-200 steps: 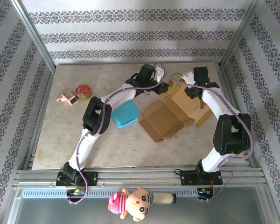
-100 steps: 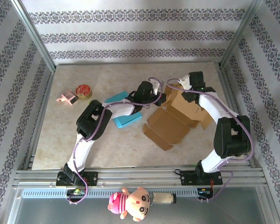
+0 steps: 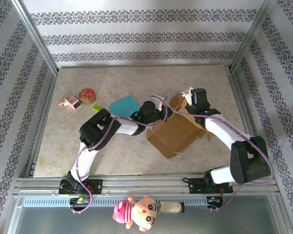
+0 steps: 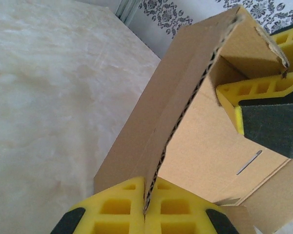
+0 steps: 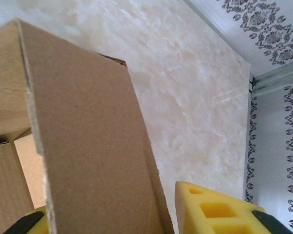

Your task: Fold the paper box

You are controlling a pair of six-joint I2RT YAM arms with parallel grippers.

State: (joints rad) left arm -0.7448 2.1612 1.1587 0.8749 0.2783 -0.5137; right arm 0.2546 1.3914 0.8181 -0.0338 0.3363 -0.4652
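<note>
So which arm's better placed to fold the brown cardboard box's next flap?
Right. The right claw is open astride an upright flap, free to push it; the left claw is shut on a wall of the brown cardboard box, steadying it.

The paper box (image 3: 173, 134) is plain brown cardboard. The other box (image 3: 124, 104) is teal. The surface (image 3: 68, 146) is cream with pale marbling. The tape roll (image 3: 87, 95) is red and cream, and the small object (image 3: 70, 102) is pink. The 2 arms (image 3: 219, 129) are white with black joints. The left claw (image 4: 145, 195) and right claw (image 5: 112, 209) are yellow with black pads. The wallpaper (image 3: 136, 36) is white with grey floral bands.
</note>
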